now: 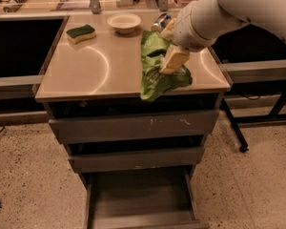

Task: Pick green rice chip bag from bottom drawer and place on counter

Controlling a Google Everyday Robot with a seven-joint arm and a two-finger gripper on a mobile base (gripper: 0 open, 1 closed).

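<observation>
While clamped in pincer [168, 46], green rice chip bag [155, 78] overhangs counter [86, 73] front.

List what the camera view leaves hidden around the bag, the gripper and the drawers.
1. Gripper, over the right front of the counter, shut on the green rice chip bag: its far side is hidden by the bag.
2. Bottom drawer: front cut off by the lower edge.
3. Metal can: partly hidden behind the arm.
4. Whether the bag rests on the counter: hidden by its folds.
</observation>
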